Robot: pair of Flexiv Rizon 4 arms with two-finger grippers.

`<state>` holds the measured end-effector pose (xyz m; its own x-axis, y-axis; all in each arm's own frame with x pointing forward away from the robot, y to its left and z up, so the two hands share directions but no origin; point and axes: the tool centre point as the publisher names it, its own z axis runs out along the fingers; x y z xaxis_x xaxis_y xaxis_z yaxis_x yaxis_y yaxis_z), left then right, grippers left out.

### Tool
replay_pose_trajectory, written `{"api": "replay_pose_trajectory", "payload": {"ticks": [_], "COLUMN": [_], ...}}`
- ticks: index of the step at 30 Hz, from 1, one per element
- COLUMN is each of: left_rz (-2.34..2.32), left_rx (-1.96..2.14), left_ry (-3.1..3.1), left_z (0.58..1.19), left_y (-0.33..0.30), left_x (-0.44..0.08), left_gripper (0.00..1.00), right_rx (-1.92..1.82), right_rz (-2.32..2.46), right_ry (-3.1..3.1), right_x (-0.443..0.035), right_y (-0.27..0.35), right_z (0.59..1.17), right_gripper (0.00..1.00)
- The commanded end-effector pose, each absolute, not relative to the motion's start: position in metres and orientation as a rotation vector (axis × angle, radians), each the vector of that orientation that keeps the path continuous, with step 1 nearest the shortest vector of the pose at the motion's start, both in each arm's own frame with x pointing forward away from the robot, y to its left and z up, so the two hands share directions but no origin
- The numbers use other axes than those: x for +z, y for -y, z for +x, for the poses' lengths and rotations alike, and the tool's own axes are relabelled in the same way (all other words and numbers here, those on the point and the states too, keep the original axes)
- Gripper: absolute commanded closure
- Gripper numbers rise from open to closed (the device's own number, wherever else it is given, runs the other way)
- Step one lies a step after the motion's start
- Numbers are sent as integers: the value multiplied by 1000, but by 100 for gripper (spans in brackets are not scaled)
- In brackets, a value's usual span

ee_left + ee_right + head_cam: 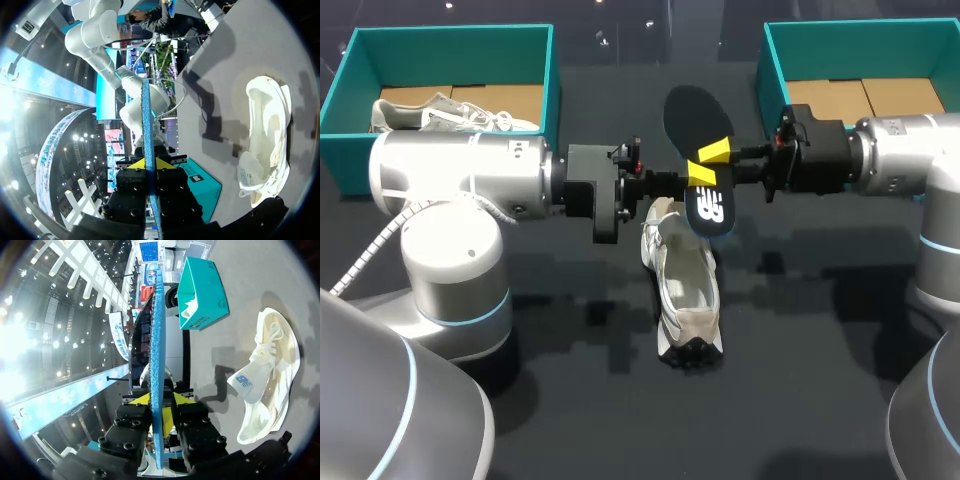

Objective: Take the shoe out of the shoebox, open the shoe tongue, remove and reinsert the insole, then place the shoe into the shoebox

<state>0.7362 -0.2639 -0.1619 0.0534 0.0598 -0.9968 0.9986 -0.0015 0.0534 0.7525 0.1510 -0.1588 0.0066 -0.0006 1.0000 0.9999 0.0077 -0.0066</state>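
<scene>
Insole (698, 115) held in mid-air between the two arms, dark face up in the head view, its lower end hanging just over the heel opening of the shoe (685, 290). The left gripper (698, 175) comes in from the left and the right gripper (720, 152) from the right; they meet at the middle of the insole, one beside the other. Each wrist view shows the insole edge-on, running straight between that arm's yellow tips: the left jaws are clenched on it, and the right jaws are still closing around it. A double hold in the making suggests a hand-over, or a re-grip to steady the flexible sheet before it is fed back in.

The shoe lies on the dark table (800, 330), upright on its sole, tongue pulled back and mouth wide open, so the insole can be lowered into it. The left shoebox (450, 40) holds a second shoe (440, 115); the right shoebox (860, 35) shows only its cardboard floor. Judged stage: insole removed, reinsertion pending.
</scene>
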Motion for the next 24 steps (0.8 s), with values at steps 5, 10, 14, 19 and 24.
{"api": "replay_pose_trajectory", "payload": {"ticks": [5, 10, 14, 19, 24], "left_rz": [1283, 1285, 1283, 1285, 1266], "left_rx": [-1128, -1118, -1111, -1109, -1111], "left_ry": [-1212, -1211, -1213, -1225, -1267], "left_z": [736, 737, 737, 734, 733], "left_y": [269, 270, 270, 263, 234], "left_x": [-164, -166, -166, -163, -150], "left_gripper": [100, 100, 100, 0, 0], "right_rx": [-1199, -1200, -1200, -1203, -1210], "right_rz": [-1191, -1180, -1177, -1174, -1177], "right_ry": [1209, 1207, 1207, 1206, 1202], "right_x": [-160, -161, -161, -161, -164], "right_y": [-155, -157, -157, -156, -151], "right_z": [754, 755, 755, 754, 751], "right_gripper": [88, 100, 100, 100, 100]}}
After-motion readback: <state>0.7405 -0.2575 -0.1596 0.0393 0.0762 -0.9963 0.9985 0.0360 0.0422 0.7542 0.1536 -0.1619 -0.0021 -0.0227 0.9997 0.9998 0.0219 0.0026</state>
